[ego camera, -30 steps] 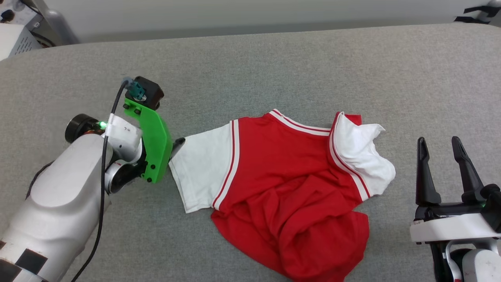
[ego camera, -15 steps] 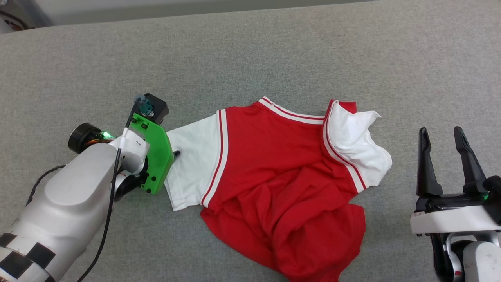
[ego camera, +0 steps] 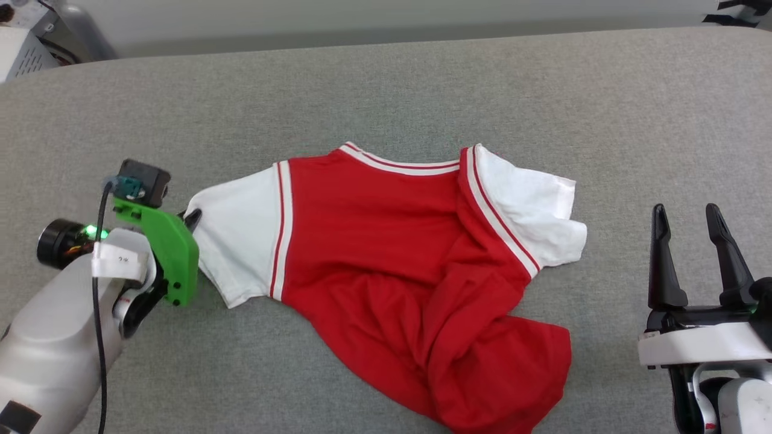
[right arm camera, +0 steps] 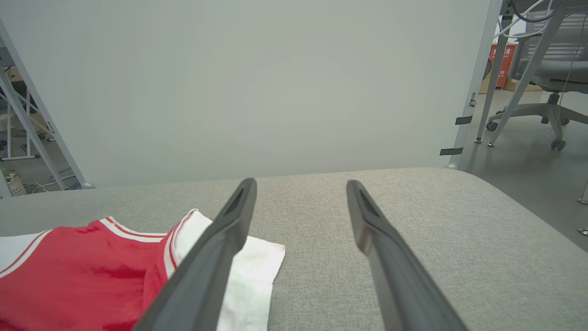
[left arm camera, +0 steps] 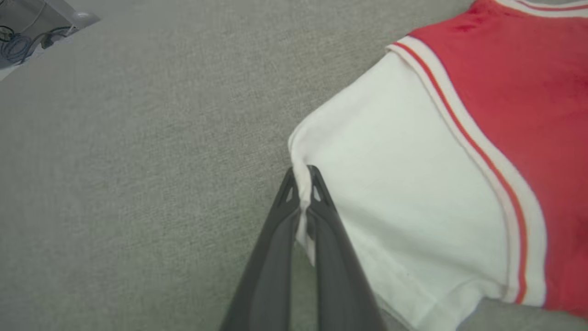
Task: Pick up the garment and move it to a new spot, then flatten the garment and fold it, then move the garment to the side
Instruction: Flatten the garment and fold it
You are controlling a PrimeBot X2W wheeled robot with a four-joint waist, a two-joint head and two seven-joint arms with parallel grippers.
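The garment (ego camera: 386,241) is a red jersey with white sleeves and striped trim, lying rumpled on the grey padded table (ego camera: 386,84); its lower part is bunched toward the near right. My left gripper (left arm camera: 302,177) is shut on the outer edge of the white left sleeve (left arm camera: 404,184), with cloth pinched between the dark fingers; in the head view its tip (ego camera: 193,218) peeks out beside the green wrist bracket. My right gripper (ego camera: 687,217) stands open at the lower right, off the garment; its fingers (right arm camera: 216,248) point past the other white sleeve (right arm camera: 248,262).
The grey table surface stretches bare to the left (left arm camera: 115,161) and to the far side (right arm camera: 413,207). A pale wall panel (right arm camera: 257,82) rises behind it. An office chair (right arm camera: 546,78) and metal frame legs stand on the floor to the right.
My left gripper has shut on the sleeve edge and drawn it left, stretching the top of the garment flatter. The right sleeve has unfolded. The camera has shifted. My right gripper stays open.
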